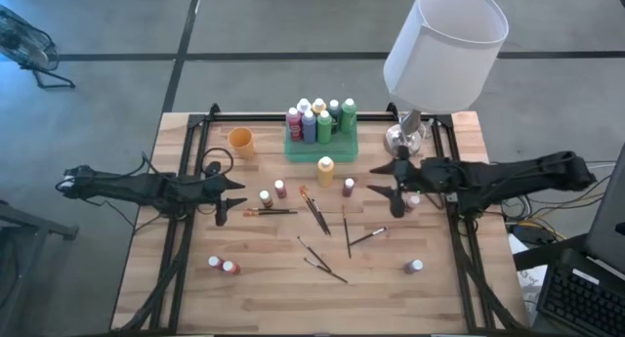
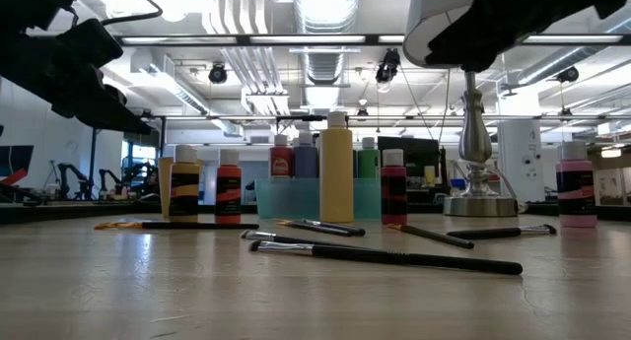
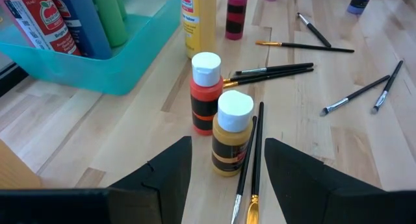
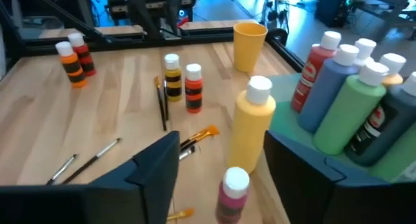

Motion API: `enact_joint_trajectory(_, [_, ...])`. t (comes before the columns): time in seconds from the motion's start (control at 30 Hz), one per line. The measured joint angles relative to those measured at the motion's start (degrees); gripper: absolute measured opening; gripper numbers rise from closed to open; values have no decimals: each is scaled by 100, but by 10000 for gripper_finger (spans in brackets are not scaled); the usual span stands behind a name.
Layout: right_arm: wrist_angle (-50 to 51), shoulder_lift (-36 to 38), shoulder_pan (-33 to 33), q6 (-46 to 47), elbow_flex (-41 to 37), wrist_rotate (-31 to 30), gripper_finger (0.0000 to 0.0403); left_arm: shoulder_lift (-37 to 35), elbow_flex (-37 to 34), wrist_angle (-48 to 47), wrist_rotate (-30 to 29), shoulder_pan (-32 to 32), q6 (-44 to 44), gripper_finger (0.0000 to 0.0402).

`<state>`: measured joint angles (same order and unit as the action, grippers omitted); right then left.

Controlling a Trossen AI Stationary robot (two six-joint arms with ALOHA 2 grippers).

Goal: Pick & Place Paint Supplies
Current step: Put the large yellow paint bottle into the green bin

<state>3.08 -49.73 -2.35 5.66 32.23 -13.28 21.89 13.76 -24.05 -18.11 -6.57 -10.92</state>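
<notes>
We count seven bottles standing in the green tray (image 1: pixel 293 147) at twelve o'clock on the table (image 1: pixel 254 298), one tall yellow bottle (image 1: pixel 325 169) just in front of it, and seven small bottles loose on the wood: an ochre bottle (image 1: pixel 265 197) and red bottle (image 1: pixel 280 189) near centre, a pink bottle (image 1: pixel 349 187), one by the right gripper, a pair (image 1: pixel 222 265) at seven o'clock, and one at four o'clock. About eight brushes (image 1: pixel 314 211) lie scattered mid-table, their long axes mixed, mostly slanting.

The left gripper (image 1: pixel 232 198) hangs at nine o'clock, jaws moderately apart and empty; the ochre bottle stands upright just ahead of the gap.

The right gripper (image 1: pixel 387 179) sits at three o'clock, jaws spread, nothing between them; the tall yellow bottle and pink bottle stand upright ahead of its fingers.
</notes>
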Motion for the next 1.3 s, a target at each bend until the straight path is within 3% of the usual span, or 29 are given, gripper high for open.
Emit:
enact_joint_trajectory(0.4, [-1745,-1493,0,132,0,-39,283,0,0,-3,0,0,-1,200])
enact_joint_trajectory(0.63, [-2797,-2262,0,317,0,-65,289,0,0,-2,1,0,-1,200])
enact_joint_trajectory(0.73, [-3143,-2555,1,169,0,-431,279,0,0,0,2,2,0,200])
enact_joint_trajectory(0.83, [-3269,-2747,51,101,0,-733,267,0,0,-2,0,0,-2,200])
enact_joint_trajectory(1.03, [-3414,-3075,223,270,138,-773,255,0,0,-2,2,0,0,200])
enact_joint_trajectory(1.3, [-3384,-3575,408,240,481,-778,284,0,0,-2,2,0,0,200])
